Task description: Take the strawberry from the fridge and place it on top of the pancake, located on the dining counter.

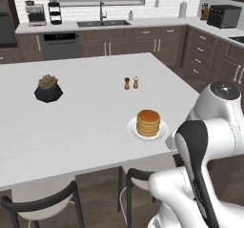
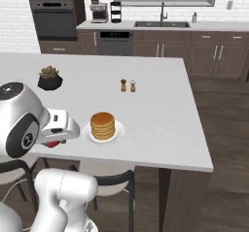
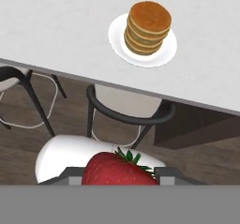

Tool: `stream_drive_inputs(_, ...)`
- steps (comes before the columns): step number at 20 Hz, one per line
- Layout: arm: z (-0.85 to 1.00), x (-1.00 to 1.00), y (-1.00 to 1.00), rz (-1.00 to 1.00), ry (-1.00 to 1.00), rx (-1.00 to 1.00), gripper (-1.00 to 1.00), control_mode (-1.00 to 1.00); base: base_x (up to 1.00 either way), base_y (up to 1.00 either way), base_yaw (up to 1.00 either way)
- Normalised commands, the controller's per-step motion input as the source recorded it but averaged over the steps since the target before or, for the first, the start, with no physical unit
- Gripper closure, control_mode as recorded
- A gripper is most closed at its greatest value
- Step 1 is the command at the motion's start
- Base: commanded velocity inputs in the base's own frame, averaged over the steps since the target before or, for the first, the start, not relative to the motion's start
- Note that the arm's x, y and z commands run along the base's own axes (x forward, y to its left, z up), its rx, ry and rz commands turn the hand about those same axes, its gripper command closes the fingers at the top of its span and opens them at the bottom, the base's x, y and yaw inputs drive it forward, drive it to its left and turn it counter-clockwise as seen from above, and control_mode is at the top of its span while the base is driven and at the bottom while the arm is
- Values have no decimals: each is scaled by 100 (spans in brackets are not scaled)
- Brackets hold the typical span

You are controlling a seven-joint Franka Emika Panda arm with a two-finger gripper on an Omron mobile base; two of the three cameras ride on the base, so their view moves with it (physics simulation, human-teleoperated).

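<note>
The pancake, a short stack on a small white plate, lies ahead of the hand and further in over the table, near the table's front edge. In the hand view the stack sits toward the top, a little right of centre, with the table edge and 2 stools between it and the fingertips. The hand itself is off the table, out beyond that edge and above the stools, so the coming move is, by my judgement, a reach forward over the edge to bring the fruit above the stack.

The hand is closed narrowly on the strawberry: the red fruit fills the gap between the 2 finger tips, green leaves pointing toward the pancake side. In the right base view a bit of red shows under the wrist, left of the plate and near it.

A salt and pepper pair and a potted plant stand well apart from the plate.
</note>
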Motion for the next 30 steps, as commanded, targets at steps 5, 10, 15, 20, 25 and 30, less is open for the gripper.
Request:
stream_drive_inputs(5, 0, 0, 0, 0, 0, 0, 100, 100, 75, 4, 0)
stream_drive_inputs(10, 0, 0, 0, 0, 0, 0, 100, 100, 56, 1, 0)
stream_drive_inputs(15, 0, 38, 2, -2, 0, 0, 100, -100, 42, 10, -3)
stream_drive_inputs(20, 0, 100, 0, -1, 4, 0, 100, -100, 0, 0, 0)
stream_drive_inputs(25, -1, 100, 2, -2, 9, -2, 100, -100, 0, 0, 0)
stream_drive_inputs(30, -12, 100, -1, -10, 20, -3, 100, -100, 0, 0, 0)
